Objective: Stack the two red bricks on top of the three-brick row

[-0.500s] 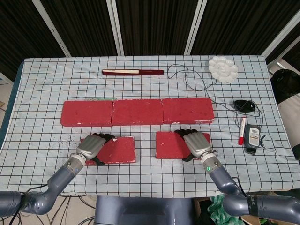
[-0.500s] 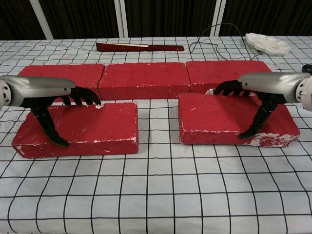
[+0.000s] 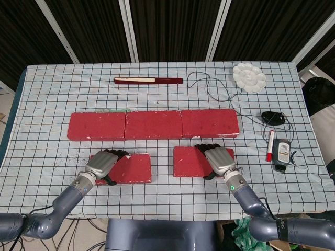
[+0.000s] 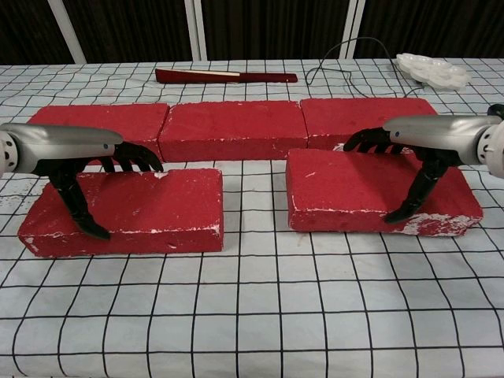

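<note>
left hand (image 4: 75,169) palm down, fingers curled, thumb down, right hand (image 4: 421,157) mirrored, forearms low and converging

bricks (image 3: 153,124): 5 | hands (image 3: 103,164): 2 | palette (image 3: 249,77): 1 | mouse (image 3: 272,117): 1 | marker (image 3: 270,146): 1

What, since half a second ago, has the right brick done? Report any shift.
Yes, slightly: the right brick edged toward the brick row, its front edge higher in chest view.
</note>
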Robot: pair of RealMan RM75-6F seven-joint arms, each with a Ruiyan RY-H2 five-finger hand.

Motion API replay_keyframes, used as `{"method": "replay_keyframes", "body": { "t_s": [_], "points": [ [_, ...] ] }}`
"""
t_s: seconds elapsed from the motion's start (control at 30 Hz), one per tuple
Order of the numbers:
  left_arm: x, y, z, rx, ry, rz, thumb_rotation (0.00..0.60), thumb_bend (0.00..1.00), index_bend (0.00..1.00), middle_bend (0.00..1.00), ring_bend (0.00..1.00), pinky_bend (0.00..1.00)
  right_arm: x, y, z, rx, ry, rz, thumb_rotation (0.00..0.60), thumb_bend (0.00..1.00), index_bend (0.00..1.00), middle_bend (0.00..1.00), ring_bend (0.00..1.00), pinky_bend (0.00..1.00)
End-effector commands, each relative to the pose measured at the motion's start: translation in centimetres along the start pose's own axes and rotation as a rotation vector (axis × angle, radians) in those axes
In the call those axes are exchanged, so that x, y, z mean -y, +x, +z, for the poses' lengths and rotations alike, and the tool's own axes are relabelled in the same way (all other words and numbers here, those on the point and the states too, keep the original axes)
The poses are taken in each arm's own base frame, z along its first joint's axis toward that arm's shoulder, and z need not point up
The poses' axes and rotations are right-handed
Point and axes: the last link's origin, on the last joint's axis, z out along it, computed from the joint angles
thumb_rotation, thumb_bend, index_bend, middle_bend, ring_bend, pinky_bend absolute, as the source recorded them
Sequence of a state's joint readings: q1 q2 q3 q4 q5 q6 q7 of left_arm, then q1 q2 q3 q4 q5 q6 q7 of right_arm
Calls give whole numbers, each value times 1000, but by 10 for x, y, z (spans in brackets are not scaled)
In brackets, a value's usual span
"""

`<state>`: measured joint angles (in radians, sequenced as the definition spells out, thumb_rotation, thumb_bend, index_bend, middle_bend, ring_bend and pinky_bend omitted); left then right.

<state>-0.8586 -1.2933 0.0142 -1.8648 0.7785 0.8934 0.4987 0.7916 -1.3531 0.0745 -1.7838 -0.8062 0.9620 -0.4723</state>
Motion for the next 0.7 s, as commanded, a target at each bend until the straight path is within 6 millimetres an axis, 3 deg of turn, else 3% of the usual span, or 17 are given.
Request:
{"method": "replay_keyframes", "body": {
  "t_s": [0.03,0.4,0.57,0.7],
  "points": [
    [0,0,0,3,-1,2,600,208,175,271,169,298,0,0,0,2,-1,-2,600,132,130,239,235,211],
    [6,6,-3,-2,4,6,600,208,176,269,169,296,3,4,-2,-7,12,3,600,131,131,239,235,211],
    [11,31,-10,-67,5,22,600,208,177,268,168,293,3,26,-11,-70,22,18,600,132,131,239,235,211],
    [17,67,-20,-124,11,58,600,208,179,265,166,290,-7,51,-22,-96,13,10,600,132,131,239,235,211]
  ]
}}
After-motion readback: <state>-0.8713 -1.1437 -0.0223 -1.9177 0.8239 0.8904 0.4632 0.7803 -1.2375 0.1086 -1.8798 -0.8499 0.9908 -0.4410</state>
